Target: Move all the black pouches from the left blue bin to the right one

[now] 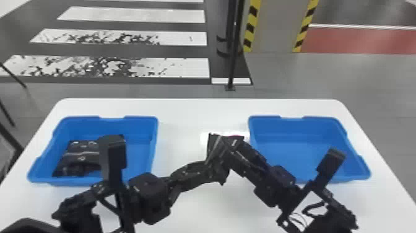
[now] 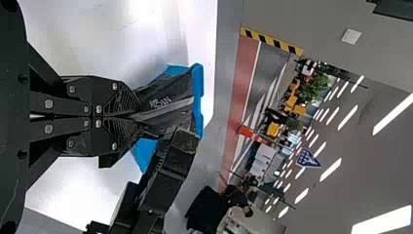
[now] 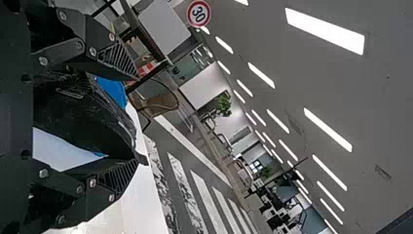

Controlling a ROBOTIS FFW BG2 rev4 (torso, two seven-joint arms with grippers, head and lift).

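Two hands of yours meet over the middle of the white table (image 1: 185, 113), between the bins, at one black pouch (image 1: 230, 141).

Left hand (image 1: 213, 169): reaches in from the table's near edge, toward its left side, and points at the pouch. Your left wrist view gives the grip: the left hand (image 2: 139, 117) is narrow, its two jaws brought together on one end of the pouch, which sticks out past the tips with a grey band along it.

Right hand (image 1: 232, 155): reaches in from the near edge, toward the table's right side. Per your right wrist view, the right hand (image 3: 139, 119) is wide, jaws well apart, with the pouch in the gap between them. Whether either jaw presses on it, you cannot tell from here.

Left blue bin (image 1: 140, 120): beside the table's left edge. More black pouches (image 1: 82, 153) lie inside, toward its left wall and near left corner, partly behind your left arm; exact count cannot be read.

Right blue bin (image 1: 294, 119): beside the table's right edge. The held pouch is near its left wall, outside the rim.

Surroundings, noted: beyond the table's far edge, a dark post (image 1: 233, 62) and white floor stripes (image 1: 133, 66).
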